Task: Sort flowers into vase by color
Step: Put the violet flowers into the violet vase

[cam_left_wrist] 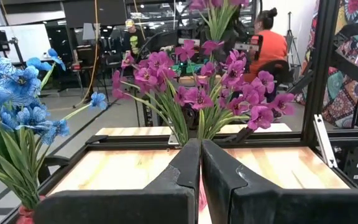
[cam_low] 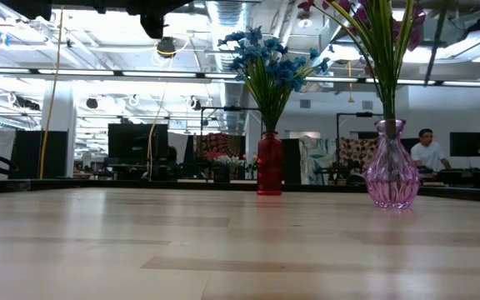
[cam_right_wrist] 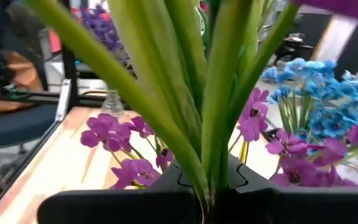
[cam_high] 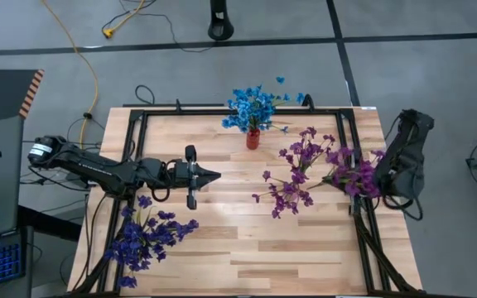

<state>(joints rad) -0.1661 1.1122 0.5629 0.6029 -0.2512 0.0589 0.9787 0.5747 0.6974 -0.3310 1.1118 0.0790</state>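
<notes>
Blue flowers [cam_high: 252, 108] stand in a red vase [cam_low: 269, 163] at the table's far middle. Magenta flowers [cam_high: 298, 175] fan out at the right, and their green stems [cam_low: 382, 67] rise from a pink vase [cam_low: 390, 167]. My right gripper [cam_right_wrist: 207, 202] is near that bunch, shut on stems of a second magenta bunch. Dark indigo flowers [cam_high: 147, 236] stand at the near left in a clear vase [cam_right_wrist: 112, 102]. My left gripper [cam_high: 215, 175] hovers left of centre, shut on nothing, pointing toward the table's right edge. My right gripper pinches several green stems [cam_right_wrist: 211, 171] of the second magenta bunch between its two fingers. The fingers come level from the table's right side and lie across the stems. The stems stand upright and fan out above the fingers. The part below the fingers is hidden by the gripper.
A black frame rail [cam_high: 363, 223] runs round the tabletop, which has open wood [cam_high: 247, 240] at the near middle. A yellow cable [cam_high: 89, 66] lies on the floor beyond the far left corner. People [cam_left_wrist: 269, 43] sit in the room behind the table.
</notes>
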